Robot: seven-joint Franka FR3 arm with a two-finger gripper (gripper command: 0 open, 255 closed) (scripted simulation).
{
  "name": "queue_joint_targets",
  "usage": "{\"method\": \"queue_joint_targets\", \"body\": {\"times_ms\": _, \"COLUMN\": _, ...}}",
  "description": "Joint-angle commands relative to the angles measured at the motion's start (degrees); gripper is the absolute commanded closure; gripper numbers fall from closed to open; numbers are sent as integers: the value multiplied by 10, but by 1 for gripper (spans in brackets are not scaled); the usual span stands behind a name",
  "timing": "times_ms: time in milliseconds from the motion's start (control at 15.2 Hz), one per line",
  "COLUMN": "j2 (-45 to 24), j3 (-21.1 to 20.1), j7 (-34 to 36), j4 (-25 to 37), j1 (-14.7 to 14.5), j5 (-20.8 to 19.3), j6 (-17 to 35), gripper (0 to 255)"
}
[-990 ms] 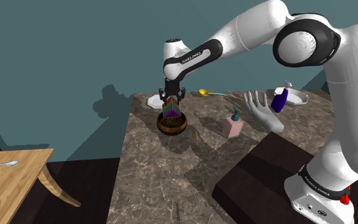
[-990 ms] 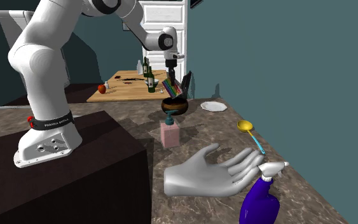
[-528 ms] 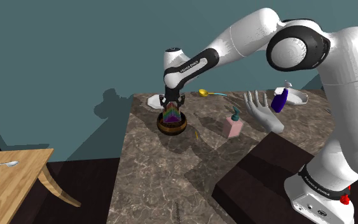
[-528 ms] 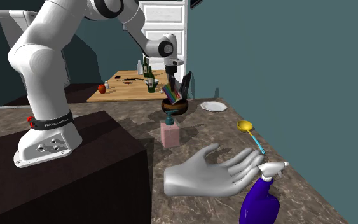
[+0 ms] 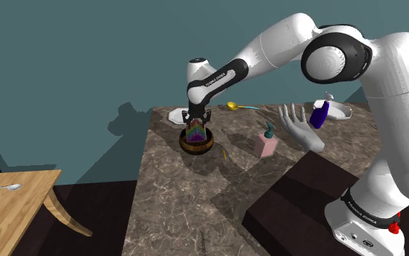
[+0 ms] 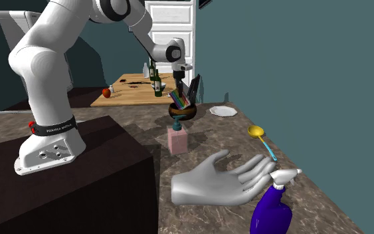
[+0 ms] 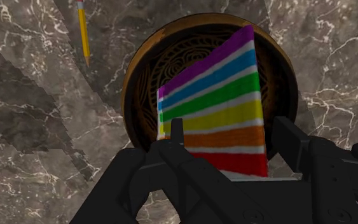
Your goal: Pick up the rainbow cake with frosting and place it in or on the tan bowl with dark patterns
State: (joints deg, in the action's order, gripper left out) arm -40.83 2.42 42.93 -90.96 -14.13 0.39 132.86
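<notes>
Wrist view: cake [image 7: 212, 95] in hand [image 7: 233, 130] over patterned bowl [image 7: 131, 83], pencil [image 7: 82, 32] beside

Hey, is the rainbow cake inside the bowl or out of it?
Partly in: the rainbow cake has its lower end below the rim of the bowl, with the pincer clasping it.

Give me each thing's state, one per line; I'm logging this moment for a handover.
Rainbow cake: upright inside the tan bowl, clasped by the gripper.
Tan bowl: upright on the marble counter, cake in it.
Gripper: shut on the cake.
Pink soap dispenser: upright, untouched.
Pencil: lying flat beside the bowl.
</notes>
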Motion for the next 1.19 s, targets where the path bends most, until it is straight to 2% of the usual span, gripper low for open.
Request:
{"method": "queue_joint_targets", "body": {"times_ms": 0, "j2": 0, "j3": 0, "j7": 0, "j4": 0, "j1": 0, "j5": 0, "j6": 0, "gripper": 255}}
{"method": "queue_joint_targets", "body": {"times_ms": 66, "j2": 0, "j3": 0, "j7": 0, "j4": 0, "j1": 0, "j5": 0, "j6": 0, "gripper": 0}}
{"method": "queue_joint_targets", "body": {"times_ms": 396, "j2": 0, "j3": 0, "j7": 0, "j4": 0, "j1": 0, "j5": 0, "j6": 0, "gripper": 0}}
{"method": "queue_joint_targets", "body": {"times_ms": 660, "j2": 47, "j3": 1, "j7": 1, "j4": 1, "j1": -2, "j5": -1, "j6": -47, "gripper": 0}}
{"method": "queue_joint_targets", "body": {"times_ms": 1122, "j2": 47, "j3": 1, "j7": 1, "j4": 1, "j1": -2, "j5": -1, "j6": -47, "gripper": 0}}
